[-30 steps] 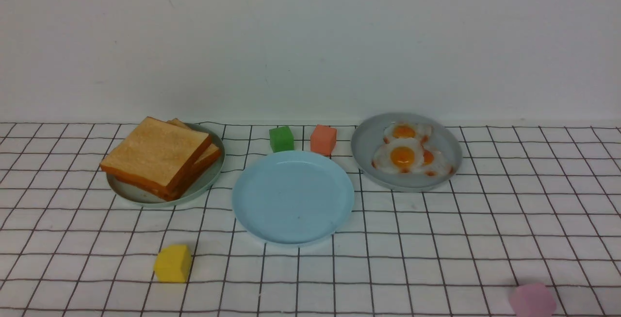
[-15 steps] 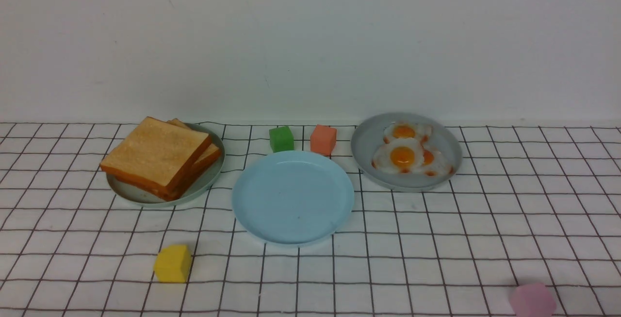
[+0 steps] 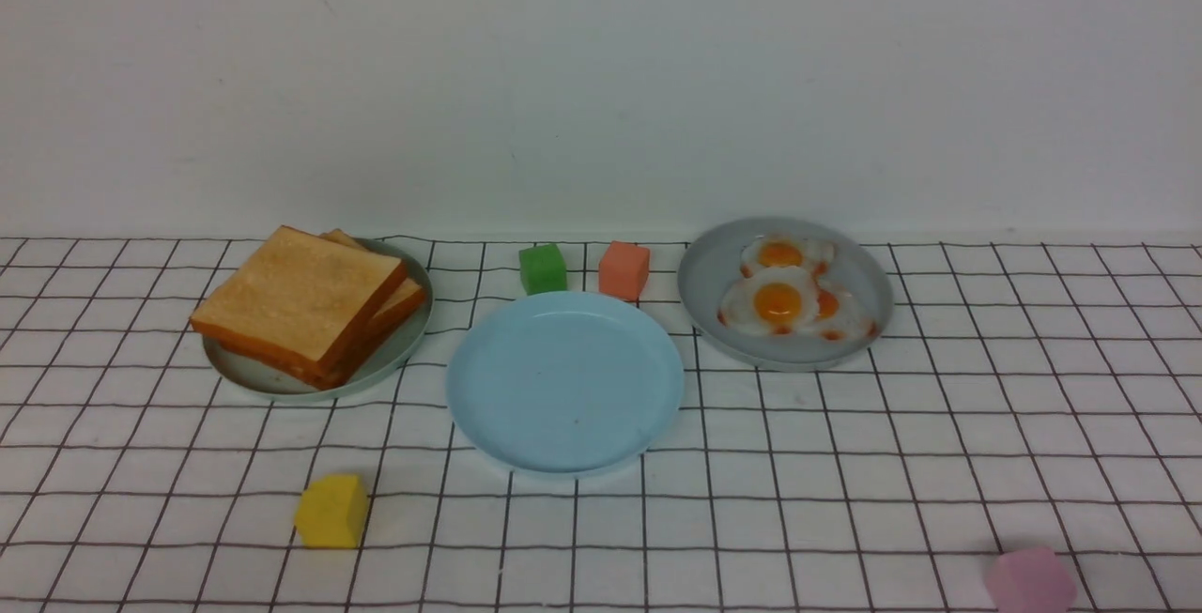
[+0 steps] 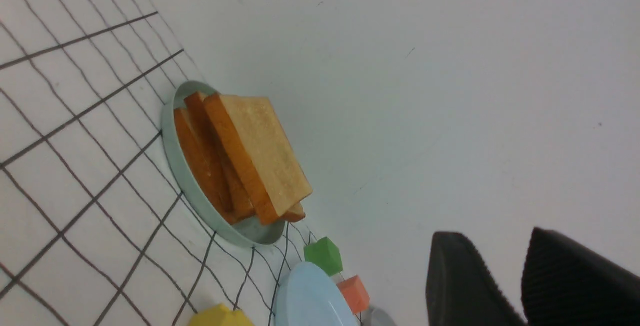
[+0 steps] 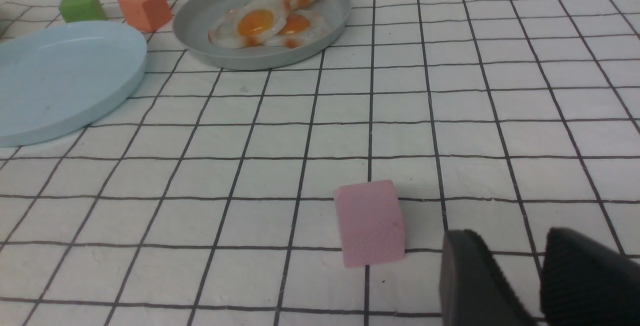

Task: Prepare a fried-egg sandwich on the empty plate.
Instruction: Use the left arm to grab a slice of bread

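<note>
Although the toast and eggs are laid out, no sandwich has been built: the blue plate lies bare at the middle of the checked cloth, nearer the robot than the other two plates.

Toast: a stack of golden-brown slices with darker orange crusts, lying slightly askew on a grey-green plate to the left of the blue plate. The two plates are near each other but apart.

Eggs: several fried eggs, overlapping, on a second grey-green plate to the right and a little behind the blue plate. Rims close together; not touching.

Blocks: a green block and an orange block stand side by side just behind the blue plate, between the two grey-green plates. A yellow block sits in front of the toast plate. A pink block sits at the near right, well apart from the rest.

Left claw: seen in its wrist view only. Fingers partly apart with a clear gap; nothing between them. It is raised off the cloth, well apart from the toast.

Right claw: seen in its wrist view only. Fingers partly apart, holding nothing. It is low over the cloth, near the pink block but not touching it.
</note>
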You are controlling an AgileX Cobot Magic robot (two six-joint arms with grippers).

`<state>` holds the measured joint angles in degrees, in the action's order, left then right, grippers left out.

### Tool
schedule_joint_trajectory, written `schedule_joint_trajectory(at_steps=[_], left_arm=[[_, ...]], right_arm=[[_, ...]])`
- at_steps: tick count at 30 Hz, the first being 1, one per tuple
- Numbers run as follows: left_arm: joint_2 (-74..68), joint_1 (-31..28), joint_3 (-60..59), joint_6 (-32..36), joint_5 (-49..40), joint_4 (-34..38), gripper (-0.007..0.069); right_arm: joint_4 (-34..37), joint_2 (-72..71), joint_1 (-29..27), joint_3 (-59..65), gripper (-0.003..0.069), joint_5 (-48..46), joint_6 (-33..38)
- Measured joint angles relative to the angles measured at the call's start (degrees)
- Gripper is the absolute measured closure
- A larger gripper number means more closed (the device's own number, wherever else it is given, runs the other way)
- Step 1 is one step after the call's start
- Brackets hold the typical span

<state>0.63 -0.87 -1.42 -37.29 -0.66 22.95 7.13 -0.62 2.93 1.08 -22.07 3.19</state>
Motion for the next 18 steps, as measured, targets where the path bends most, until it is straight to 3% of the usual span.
schedule_joint_trajectory(at_steps=[4,8,9,10,13,18], left_arm=[[-2.4,0.0,6.0,3.2,-8.2,-3.1,0.0503],[-14.4,0.0,17.6,14.3,-21.8,-6.3,0.0624],[-16.0,0.0,18.3,15.0,-23.4,-6.4,0.0629],[-22.3,0.0,23.8,20.8,-30.6,-6.6,0.0638],[-33.9,0.8,33.9,29.6,-44.9,-6.7,0.0638],[-45.3,5.7,44.1,33.1,-53.1,-6.8,0.0638]], right_arm=[[0.0,0.0,0.0,0.0,0.0418,0.0,0.0],[0.0,0.0,0.0,0.0,0.0418,0.0,0.0],[0.0,0.0,0.0,0.0,0.0418,0.0,0.0],[0.0,0.0,0.0,0.0,0.0418,0.0,0.0],[0.0,0.0,0.0,0.0,0.0418,0.0,0.0],[3.5,0.0,0.0,0.4,0.0418,3.2,-1.9]])
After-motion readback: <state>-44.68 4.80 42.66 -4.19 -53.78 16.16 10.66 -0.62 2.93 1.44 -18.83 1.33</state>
